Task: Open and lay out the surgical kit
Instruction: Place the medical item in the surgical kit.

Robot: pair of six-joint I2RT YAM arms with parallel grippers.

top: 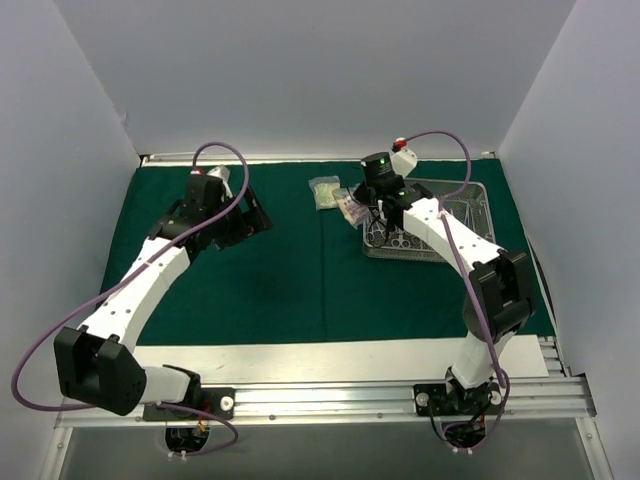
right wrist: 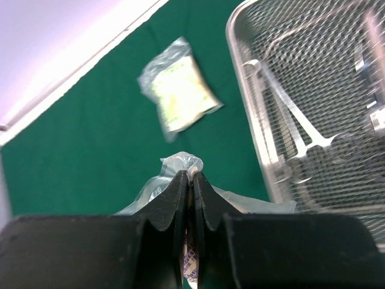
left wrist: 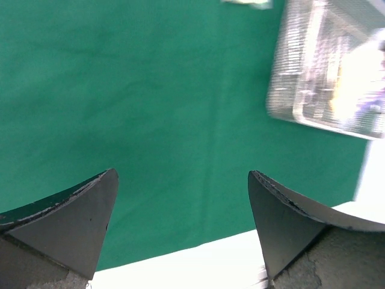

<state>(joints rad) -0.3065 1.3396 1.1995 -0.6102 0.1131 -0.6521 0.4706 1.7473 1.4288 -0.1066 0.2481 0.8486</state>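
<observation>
The dark green cloth [top: 300, 270] lies spread flat over the table. At its back right sits the silver wire-mesh tray [top: 455, 205], also seen in the right wrist view [right wrist: 313, 72], with steel scissor-handled instruments [right wrist: 289, 123] inside. My right gripper [right wrist: 190, 174] is shut on a clear packet [right wrist: 180, 162] just left of the tray, seen from above [top: 350, 208]. A second clear packet [right wrist: 179, 90] lies flat on the cloth farther back [top: 324, 190]. Over the left part of the cloth my left gripper [left wrist: 181, 174] hangs open, holding nothing [top: 255, 215].
White walls close in the left, back and right sides. A bare white strip of table [top: 340, 358] runs along the near edge of the cloth, in front of the metal rail [top: 330, 400] carrying the arm bases. The tray [left wrist: 325, 72] shows blurred in the left wrist view.
</observation>
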